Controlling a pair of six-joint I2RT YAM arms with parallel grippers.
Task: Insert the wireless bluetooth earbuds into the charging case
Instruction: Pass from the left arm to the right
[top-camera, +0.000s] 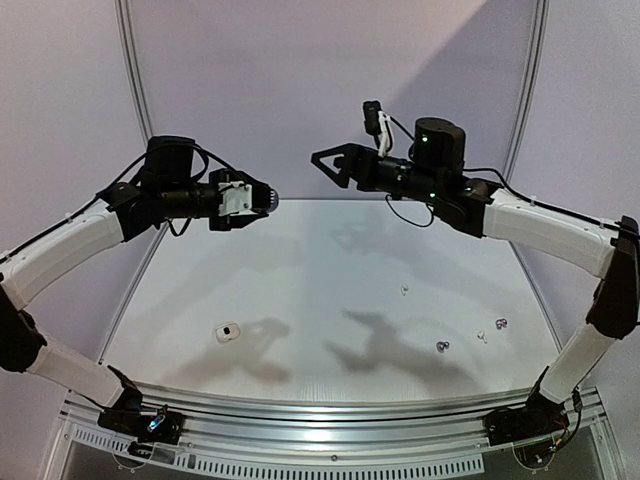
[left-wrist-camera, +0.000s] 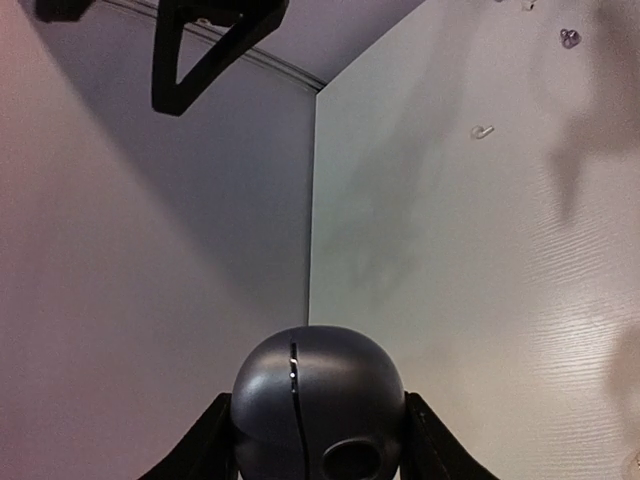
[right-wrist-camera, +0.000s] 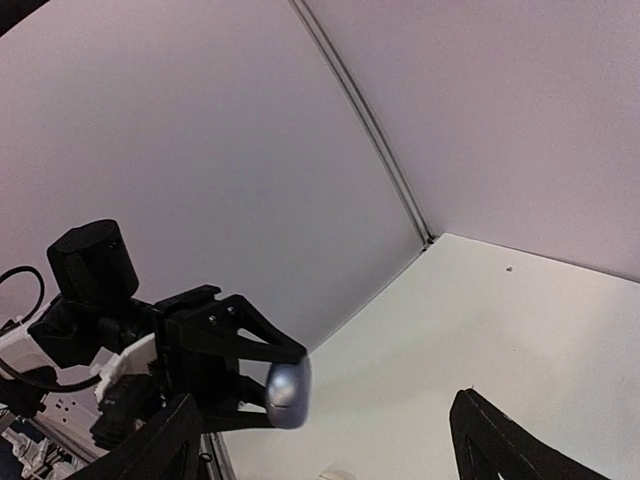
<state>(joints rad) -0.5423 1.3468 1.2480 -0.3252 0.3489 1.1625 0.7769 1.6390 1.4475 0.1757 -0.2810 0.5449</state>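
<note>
My left gripper (top-camera: 262, 200) is raised above the table's back left and shut on a closed dark grey pebble-like charging case (top-camera: 272, 201), which fills the bottom of the left wrist view (left-wrist-camera: 318, 405). My right gripper (top-camera: 328, 165) is open and empty, raised a short way to the right of that case and facing it. The right wrist view shows the held case (right-wrist-camera: 288, 392) between my spread fingers (right-wrist-camera: 150, 450). On the table at the right lie a white earbud (top-camera: 404, 290), a dark earbud (top-camera: 442, 346), another white one (top-camera: 481, 336) and another dark one (top-camera: 501, 323).
A small white charging case (top-camera: 228, 331) lies on the white table (top-camera: 330, 260) at the front left. Pale walls enclose the table on the left, back and right. A metal rail runs along the near edge.
</note>
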